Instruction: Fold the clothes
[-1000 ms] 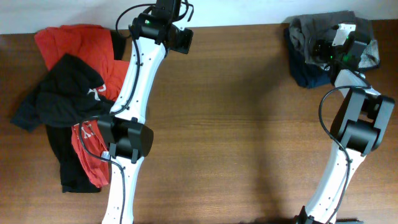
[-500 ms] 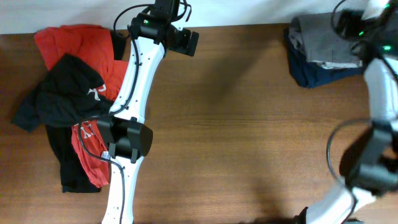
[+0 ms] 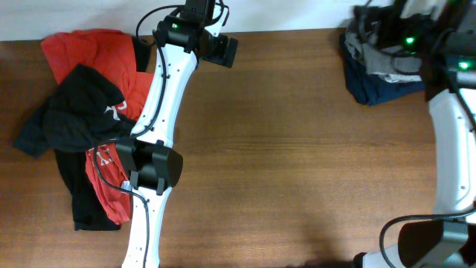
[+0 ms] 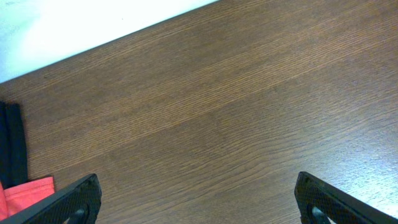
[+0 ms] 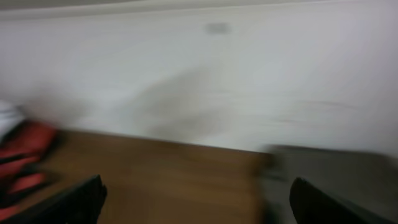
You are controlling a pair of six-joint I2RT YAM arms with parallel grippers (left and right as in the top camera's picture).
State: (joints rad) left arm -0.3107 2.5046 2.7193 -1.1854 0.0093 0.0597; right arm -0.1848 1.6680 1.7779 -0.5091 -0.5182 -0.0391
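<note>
Left end effector (image 4: 196, 190) wider than before

Red shirt (image 3: 82, 46), black white-printed shirt (image 3: 78, 104), grey shorts (image 3: 376, 53), brown table (image 3: 297, 156)

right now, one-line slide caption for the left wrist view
Open left end effector over the wooden table, edge of red shirt at lower left.

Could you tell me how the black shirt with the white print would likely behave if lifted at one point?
Probably floppy: the black shirt lies crumpled with soft folds, so it should sag from a single pinch. It may tug the red shirt along, since it lies draped over it. It looks like thin cloth, so likely light.
</note>
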